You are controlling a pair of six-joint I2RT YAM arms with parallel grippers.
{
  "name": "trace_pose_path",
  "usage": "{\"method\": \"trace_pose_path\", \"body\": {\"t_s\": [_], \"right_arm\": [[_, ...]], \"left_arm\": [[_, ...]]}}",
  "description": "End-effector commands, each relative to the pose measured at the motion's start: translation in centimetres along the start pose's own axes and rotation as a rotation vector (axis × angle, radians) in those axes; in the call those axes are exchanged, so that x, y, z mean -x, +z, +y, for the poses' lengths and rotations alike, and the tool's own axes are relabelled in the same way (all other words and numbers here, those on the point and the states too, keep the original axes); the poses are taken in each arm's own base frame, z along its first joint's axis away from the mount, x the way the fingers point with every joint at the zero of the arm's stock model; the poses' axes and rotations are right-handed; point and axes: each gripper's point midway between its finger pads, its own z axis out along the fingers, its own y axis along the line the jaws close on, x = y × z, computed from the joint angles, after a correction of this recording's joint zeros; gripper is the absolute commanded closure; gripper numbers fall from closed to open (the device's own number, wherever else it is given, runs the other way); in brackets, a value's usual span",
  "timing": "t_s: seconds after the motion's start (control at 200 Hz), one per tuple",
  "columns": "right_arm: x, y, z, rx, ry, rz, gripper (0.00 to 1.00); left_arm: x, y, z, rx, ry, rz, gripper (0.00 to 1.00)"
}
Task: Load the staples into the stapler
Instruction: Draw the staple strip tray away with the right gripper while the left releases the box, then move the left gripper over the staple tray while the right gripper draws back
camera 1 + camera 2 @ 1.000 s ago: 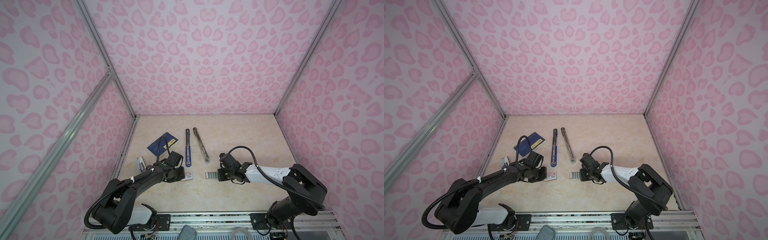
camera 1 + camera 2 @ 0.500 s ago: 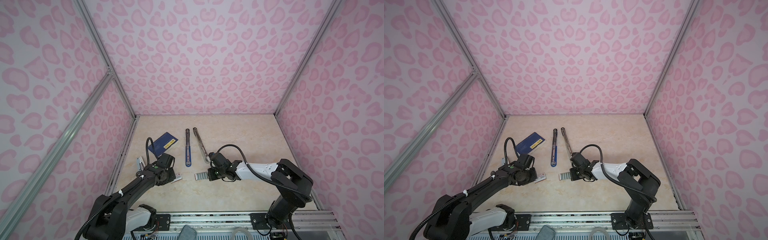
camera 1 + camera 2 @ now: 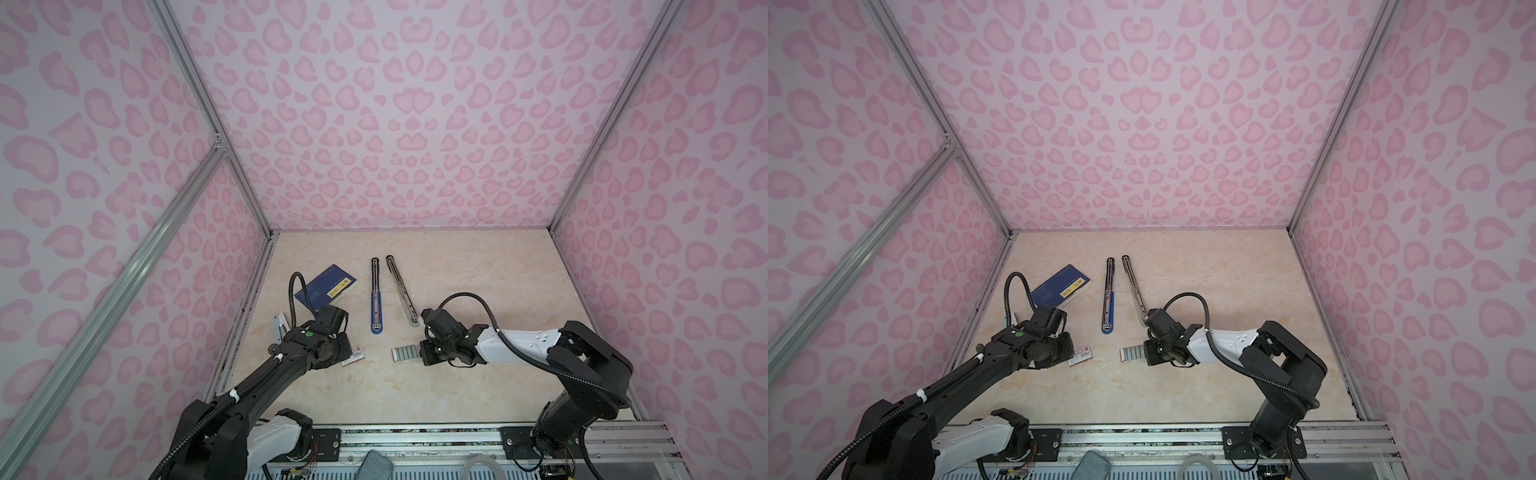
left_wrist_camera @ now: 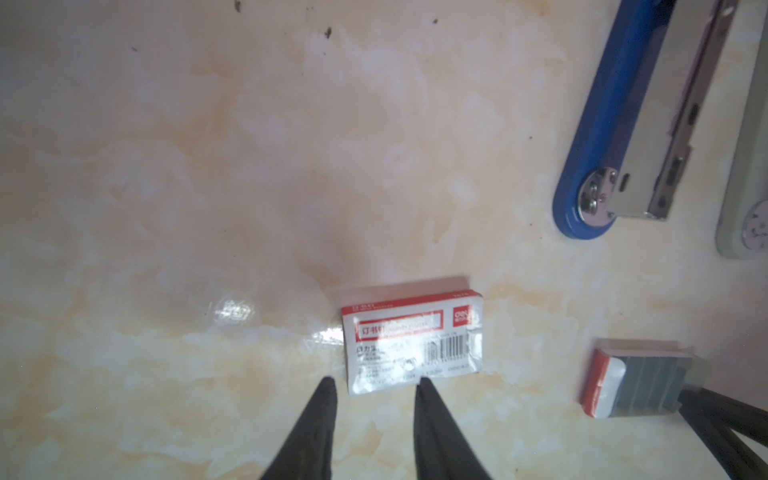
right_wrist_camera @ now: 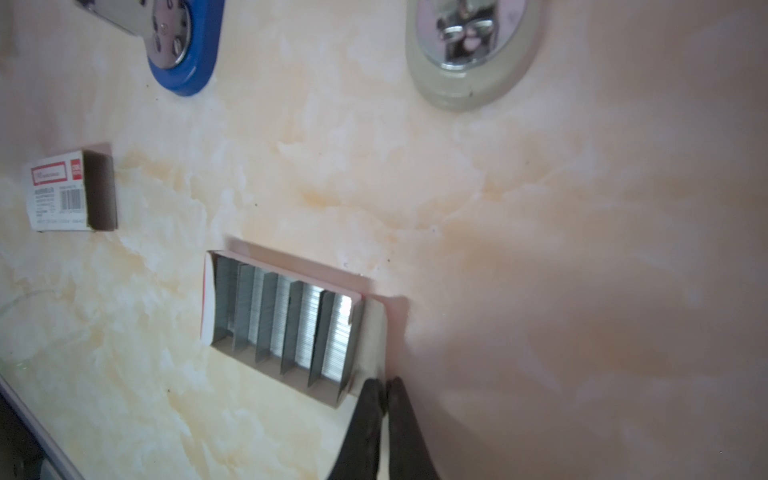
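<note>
The staples (image 5: 282, 328) are grey strips in a small white tray (image 3: 405, 353) that lies on the table in both top views (image 3: 1133, 353). My right gripper (image 5: 384, 384) is shut on the tray's end flap. The empty white sleeve (image 4: 411, 340) with the red label lies apart to the tray's left (image 3: 355, 355). Just short of the sleeve, my left gripper (image 4: 374, 384) is open, touching nothing. Two staplers lie opened out beyond them, one blue and one grey, each with a metal rail (image 3: 375, 299).
A dark blue booklet (image 3: 326, 286) lies at the back left beside the left arm's cable. A small grey object (image 3: 280, 326) sits against the left wall rail. Pink patterned walls close three sides, and a metal rail (image 3: 415, 432) runs along the front.
My left gripper has opened and let go of the sleeve after carrying it left. My right gripper has shifted the tray of staples to the left.
</note>
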Motion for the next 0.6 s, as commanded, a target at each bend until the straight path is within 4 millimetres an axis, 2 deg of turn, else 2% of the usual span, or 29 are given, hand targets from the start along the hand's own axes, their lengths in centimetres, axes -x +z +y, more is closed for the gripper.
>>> {"method": "trace_pose_path", "body": {"t_s": [0.0,0.08,0.285,0.49,0.595], "right_arm": [[-1.5,0.6,-0.2,-0.002,-0.008,0.058,0.92],[-1.8,0.6,0.3,0.013,-0.011,0.069,0.89],[-2.1,0.0,0.8,0.018,-0.022,0.073,0.73],[-1.8,-0.7,0.5,-0.001,-0.022,0.055,0.74],[-1.0,-1.6,0.3,-0.015,-0.030,0.022,0.72]], "left_arm": [[0.2,-0.3,-1.1,-0.045,0.012,0.002,0.65],[0.0,-0.4,-1.5,-0.062,0.018,0.007,0.65],[0.0,-0.8,-3.0,-0.100,0.044,0.009,0.65],[0.0,-0.9,-4.4,-0.124,0.075,0.017,0.65],[-0.2,-1.0,-5.1,-0.144,0.088,0.024,0.65]]}}
